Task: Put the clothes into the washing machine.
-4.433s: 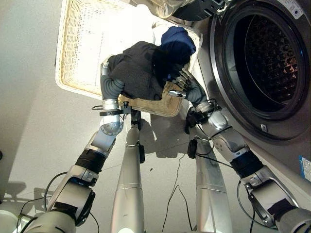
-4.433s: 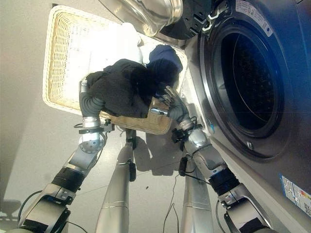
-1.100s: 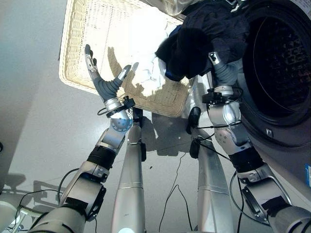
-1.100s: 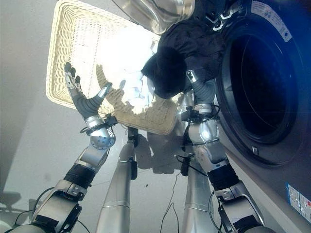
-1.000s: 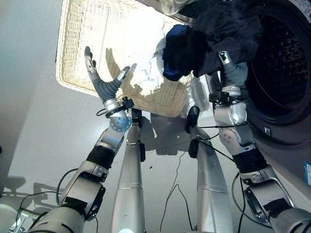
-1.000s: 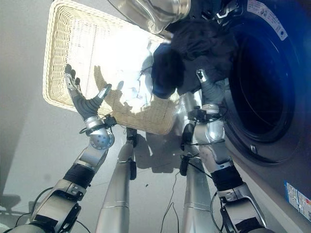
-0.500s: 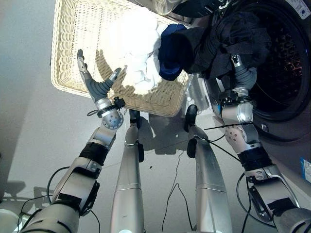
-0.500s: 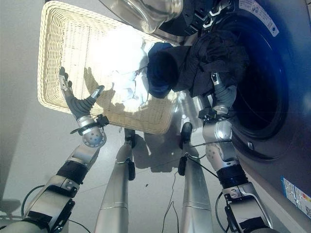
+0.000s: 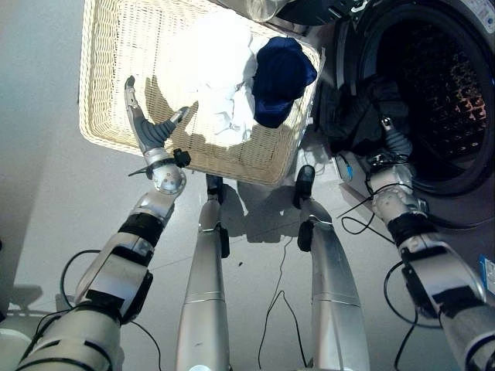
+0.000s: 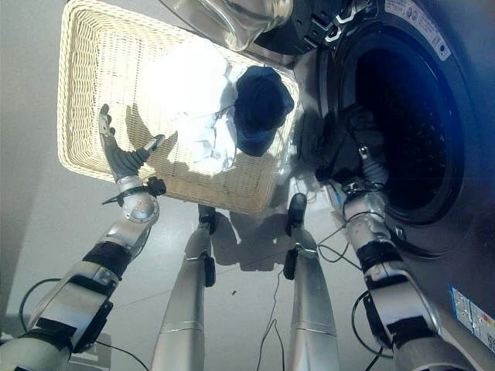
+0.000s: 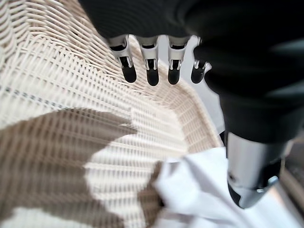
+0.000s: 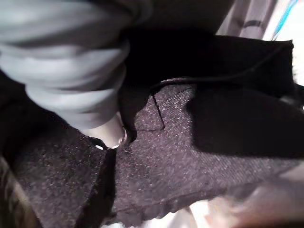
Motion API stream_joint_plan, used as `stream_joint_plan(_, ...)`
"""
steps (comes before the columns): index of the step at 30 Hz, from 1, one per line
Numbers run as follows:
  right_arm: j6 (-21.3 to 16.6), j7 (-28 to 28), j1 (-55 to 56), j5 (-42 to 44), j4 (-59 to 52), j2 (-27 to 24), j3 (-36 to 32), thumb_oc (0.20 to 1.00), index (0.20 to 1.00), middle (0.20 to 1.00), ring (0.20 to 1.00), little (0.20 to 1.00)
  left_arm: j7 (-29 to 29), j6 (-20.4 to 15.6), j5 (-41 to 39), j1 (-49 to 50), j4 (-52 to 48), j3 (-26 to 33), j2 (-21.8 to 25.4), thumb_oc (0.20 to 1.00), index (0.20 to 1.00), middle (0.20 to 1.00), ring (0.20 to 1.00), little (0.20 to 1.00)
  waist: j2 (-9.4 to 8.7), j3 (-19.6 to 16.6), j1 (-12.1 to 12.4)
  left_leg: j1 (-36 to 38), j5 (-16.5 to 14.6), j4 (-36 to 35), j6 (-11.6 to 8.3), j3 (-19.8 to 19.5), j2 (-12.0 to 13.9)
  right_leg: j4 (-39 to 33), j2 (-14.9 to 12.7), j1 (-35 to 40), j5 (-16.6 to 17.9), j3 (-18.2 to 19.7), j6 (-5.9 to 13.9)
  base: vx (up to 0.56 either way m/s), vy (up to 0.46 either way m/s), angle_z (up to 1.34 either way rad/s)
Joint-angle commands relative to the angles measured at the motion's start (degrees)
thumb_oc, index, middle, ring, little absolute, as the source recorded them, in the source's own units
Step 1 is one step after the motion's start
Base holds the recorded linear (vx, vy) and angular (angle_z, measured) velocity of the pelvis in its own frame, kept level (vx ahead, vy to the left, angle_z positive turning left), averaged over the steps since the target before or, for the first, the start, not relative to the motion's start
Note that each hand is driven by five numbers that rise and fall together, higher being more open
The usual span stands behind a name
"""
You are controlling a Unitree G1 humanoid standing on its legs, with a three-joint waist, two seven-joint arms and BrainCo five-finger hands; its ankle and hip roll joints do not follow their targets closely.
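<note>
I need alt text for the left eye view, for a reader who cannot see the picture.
The robot's right hand pushes a dark garment over the rim of the open washing machine. Its left hand hangs open over a wicker basket on the floor, which holds white clothes and a navy garment.

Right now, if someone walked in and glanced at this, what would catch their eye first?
Probably the dark garment bunched at the lip of the washing machine, hanging over the door opening with the right hand reaching into it. Next, the wicker basket on the floor beside the machine, holding white clothes and a navy piece, with the left hand spread open above its near edge.
</note>
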Motion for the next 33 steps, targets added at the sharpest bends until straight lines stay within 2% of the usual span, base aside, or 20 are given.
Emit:
stream_joint_plan(1,-8.3,-2.9,0.6,6.9,-6.0,-8.7,-4.4,0.2,0.2,0.2,0.2,0.2,-0.4,-3.9,-1.4,2.0,-2.7,2.2,0.5,1.0,1.0,1.0,1.0,1.0,0.28,-1.4,1.8,-0.9,-3.4,3.9,2.19,0.1,-2.9,-2.3,0.7,1.1,4.6,-3.6,4.36,-0.01,-0.036,-0.03)
stream_joint_plan(2,-11.7,-4.4,-0.1,7.5,-5.1,-10.2,-4.4,0.2,0.2,0.2,0.2,0.2,0.2,-4.3,-0.8,3.0,-3.4,2.0,0.6,1.0,1.0,1.0,1.0,1.0,0.17,-1.4,2.0,-1.0,-3.4,3.9,2.15,-0.1,-2.7,-2.4,0.8,1.2,4.7,-3.8,4.37,-0.02,-0.071,-0.01)
stream_joint_plan(3,-18.6,-12.0,-2.0,4.9,-6.9,-14.7,-5.5,0.2,0.2,0.2,0.2,0.2,1.8,-4.3,-0.2,5.7,-6.0,1.0,1.9,1.0,1.0,1.0,1.0,1.0,-0.67,-1.4,2.0,-1.0,-3.6,3.3,2.03,-0.5,-2.2,-3.1,1.1,1.7,4.9,-4.4,4.57,-0.03,-0.079,-0.03)
stream_joint_plan(5,-20.5,-15.6,-2.5,1.9,-9.5,-16.9,-5.7,0.2,0.2,0.2,0.2,0.2,1.9,-4.1,-0.5,6.5,-6.9,0.9,2.9,1.0,1.0,1.0,1.0,1.0,-1.26,-1.4,1.7,-1.1,-3.7,3.4,2.03,-0.6,-2.1,-3.5,1.4,1.9,5.1,-4.5,4.57,-0.01,-0.044,-0.07)
stream_joint_plan(6,-20.8,-16.9,-2.5,1.3,-11.0,-18.1,-5.8,0.313,0.313,0.313,0.313,0.313,1.8,-3.8,-0.8,6.7,-7.3,0.9,3.5,1.0,1.0,1.0,1.0,1.0,-1.7,-1.4,1.4,-1.1,-3.8,3.6,2.08,-0.8,-2.0,-3.6,1.6,2.1,5.2,-4.4,4.56,-0.01,-0.017,-0.06)
stream_joint_plan(7,-20.9,-17.1,-2.4,0.8,-11.2,-18.9,-6.1,0.504,0.504,0.504,0.504,0.504,1.7,-3.6,-0.8,6.8,-7.4,0.9,3.9,1.0,1.0,1.0,1.0,1.0,-1.99,-1.4,1.3,-1.0,-3.8,3.6,2.14,-0.8,-2.0,-3.7,1.7,2.2,5.2,-4.4,4.6,0.0,-0.014,-0.03)
stream_joint_plan(8,-20.0,-16.9,-1.7,-0.7,-11.8,-20.5,-6.6,1.0,1.0,1.0,1.0,1.0,1.0,-3.2,-1.2,6.4,-7.4,0.9,4.7,1.0,1.0,1.0,1.0,1.0,-2.55,-1.4,1.1,-0.8,-3.9,3.7,2.31,-1.0,-2.0,-3.6,1.9,2.6,5.1,-4.4,4.51,0.0,-0.019,-0.04)
stream_joint_plan(14,-14.5,-9.5,-0.9,0.9,-6.9,-21.6,-7.0,1.0,1.0,1.0,1.0,1.0,-3.2,-2.5,1.2,2.5,-4.5,-0.4,6.3,1.0,1.0,1.0,1.0,1.0,-3.18,-1.4,1.3,-0.2,-4.3,4.2,2.91,-1.7,-2.8,-3.0,1.8,3.3,4.5,-4.7,4.26,0.01,-0.015,0.0)
stream_joint_plan(19,-11.2,-9.4,-2.6,0.0,-2.8,-20.7,-4.7,1.0,1.0,1.0,1.0,1.0,-4.0,-2.2,5.3,-0.6,-2.8,-3.4,6.6,1.0,1.0,1.0,1.0,1.0,-2.62,-1.4,1.7,0.0,-4.5,4.1,3.14,-1.9,-3.4,-3.2,1.6,3.3,4.5,-4.8,4.11,0.01,-0.013,0.04)
stream_joint_plan(23,-6.2,-15.3,-4.1,-5.3,1.3,-19.9,-2.2,1.0,1.0,1.0,1.0,1.0,-3.4,-1.6,10.1,-3.9,-1.4,-6.9,6.9,1.0,1.0,1.0,1.0,1.0,-2.11,-1.4,1.9,-0.2,-4.5,4.1,3.33,-1.8,-3.6,-3.1,1.3,3.0,4.5,-4.9,4.19,0.0,-0.015,0.03)
stream_joint_plan(25,-3.0,-18.3,-4.6,-10.7,2.1,-19.8,-0.1,1.0,1.0,1.0,1.0,1.0,-2.2,-0.7,13.3,-4.8,-1.7,-8.6,7.1,1.0,1.0,1.0,1.0,1.0,-2.06,-1.4,1.9,-0.4,-4.5,4.2,3.41,-1.9,-3.6,-3.2,1.3,2.9,4.7,-5.0,4.24,0.0,-0.01,0.05)
stream_joint_plan(26,1.0,-22.4,-5.2,-17.7,2.5,-19.9,1.8,1.0,1.0,1.0,1.0,1.0,-1.3,-0.2,15.3,-5.5,-1.9,-9.8,7.4,1.0,1.0,1.0,1.0,1.0,-2.08,-1.4,1.8,-0.5,-4.5,4.4,3.41,-1.8,-3.5,-3.2,1.4,2.8,4.8,-4.9,4.27,-0.01,-0.001,0.03)
stream_joint_plan(29,6.1,-25.2,-7.7,-25.2,3.0,-19.6,6.8,1.0,1.0,1.0,1.0,1.0,0.0,1.2,19.9,-8.6,-1.9,-13.2,7.6,1.0,1.0,1.0,1.0,1.0,-2.1,-1.4,1.8,-0.7,-4.4,4.4,3.46,-1.7,-3.3,-3.2,1.4,2.6,4.8,-4.8,4.31,0.0,0.002,0.01)
stream_joint_plan(32,7.8,-25.2,-8.8,-28.1,3.5,-19.3,9.0,1.0,1.0,1.0,1.0,1.0,-0.1,1.6,21.7,-10.6,-1.4,-15.0,7.7,1.0,1.0,1.0,1.0,1.0,-2.11,-1.4,1.7,-0.8,-4.5,4.5,3.54,-1.7,-3.3,-3.1,1.5,2.5,4.8,-4.7,4.28,0.0,0.006,-0.01)
stream_joint_plan(33,9.3,-25.0,-10.6,-30.4,3.7,-18.2,11.3,1.0,1.0,1.0,1.0,1.0,-0.3,3.3,24.1,-14.2,-0.7,-18.2,7.9,1.0,1.0,1.0,1.0,1.0,-2.06,-1.4,1.4,-1.0,-4.6,4.4,3.51,-1.5,-3.2,-3.3,1.6,2.3,4.8,-4.6,4.37,0.0,0.026,-0.03)
